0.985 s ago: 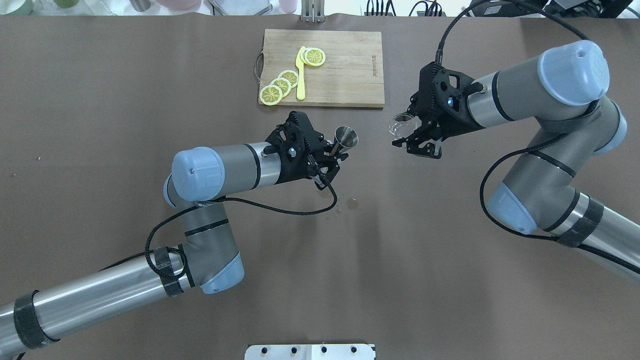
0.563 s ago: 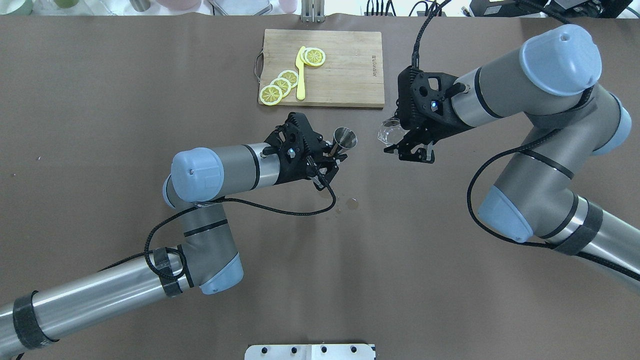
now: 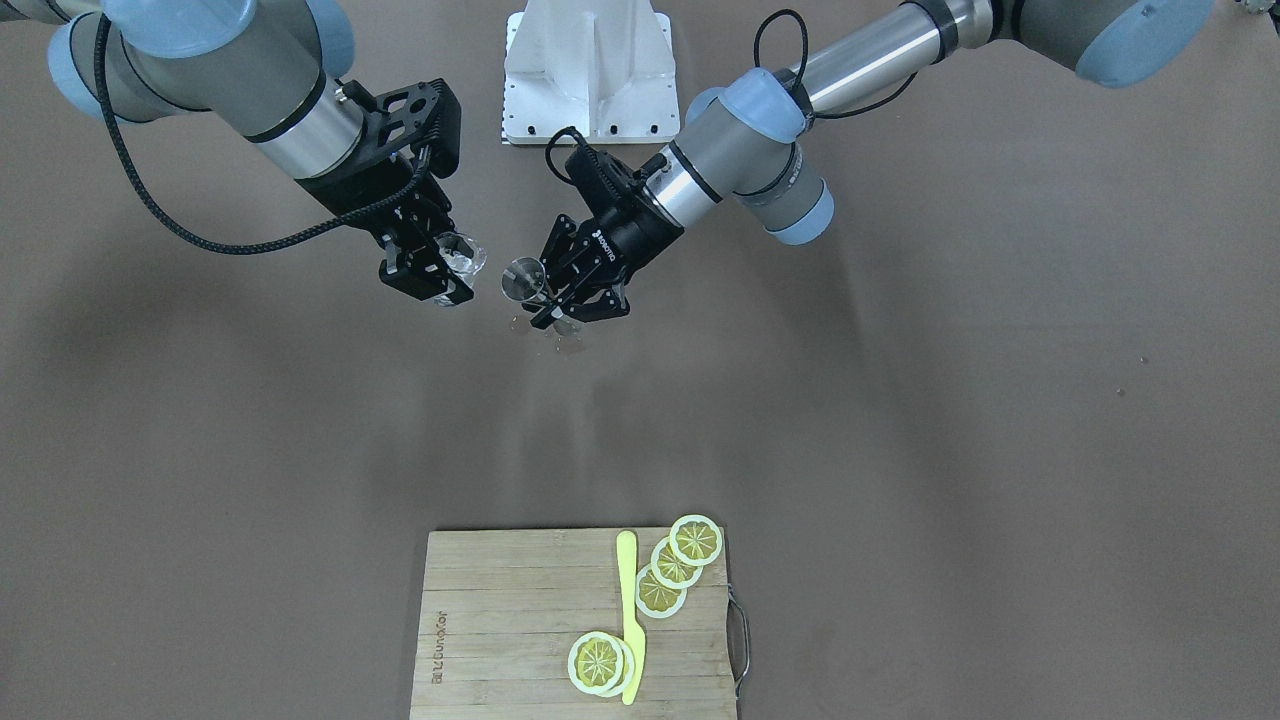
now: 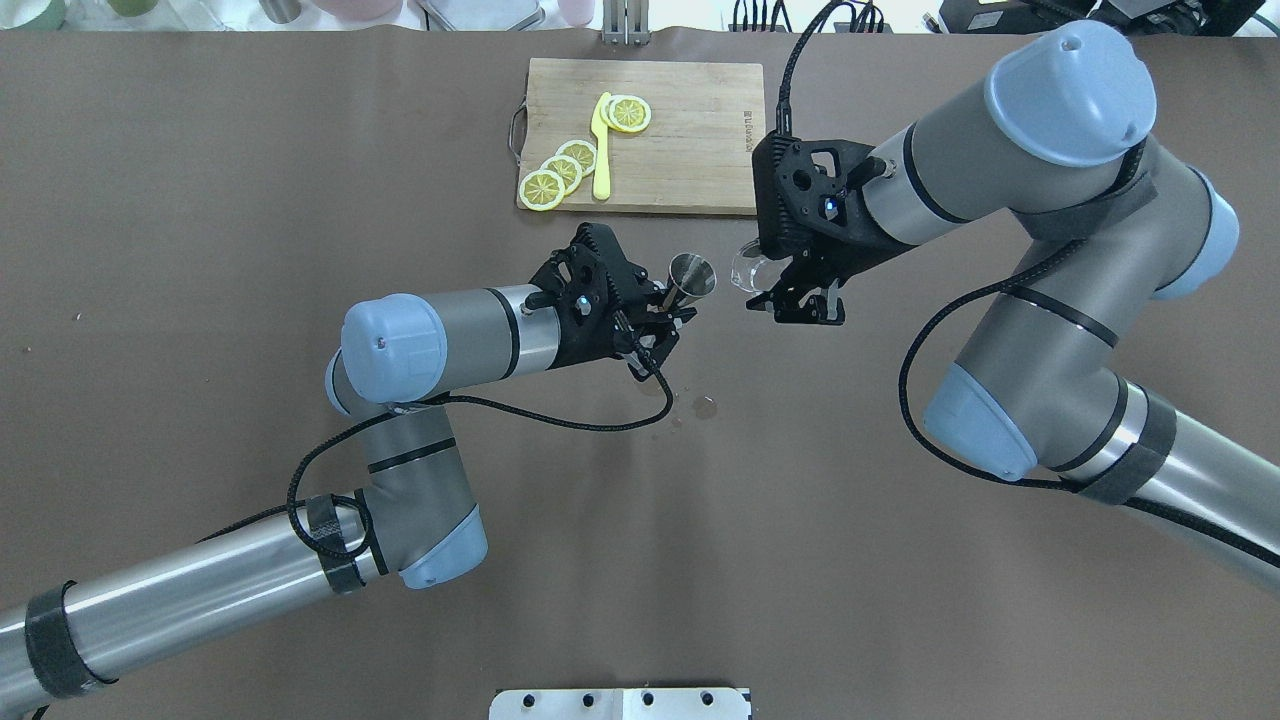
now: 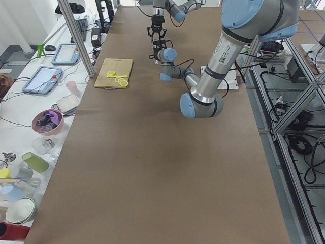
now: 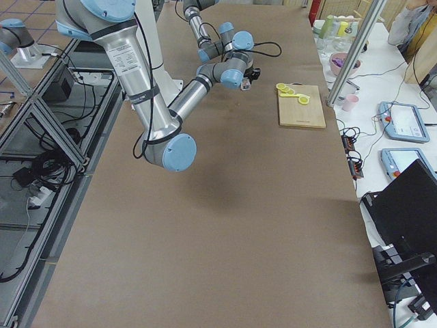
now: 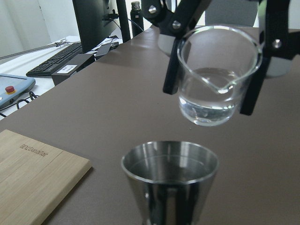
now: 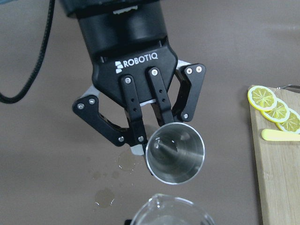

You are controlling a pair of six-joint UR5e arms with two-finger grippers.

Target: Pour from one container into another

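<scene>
A steel jigger (image 4: 692, 276) stands upright in the air, my left gripper (image 4: 668, 308) shut on its lower part. The right wrist view looks down into the jigger (image 8: 175, 152), with the left gripper (image 8: 140, 140) behind it. A clear spouted glass (image 4: 748, 265) holding some water hangs just to the right of the jigger, and my right gripper (image 4: 772, 288) is shut on it. In the left wrist view the glass (image 7: 218, 77) sits near upright, spout toward the jigger (image 7: 171, 173), a little higher and apart from it. I cannot tell whether the jigger holds liquid.
Small wet spots (image 4: 705, 406) mark the brown table below the jigger. A wooden cutting board (image 4: 690, 140) at the far side carries several lemon slices (image 4: 560, 170) and a yellow knife (image 4: 601, 150). The robot's base plate (image 4: 620, 703) is at the near edge.
My right arm has carried the glass leftward, closing most of the gap to the jigger. The left arm and the jigger have stayed put.
</scene>
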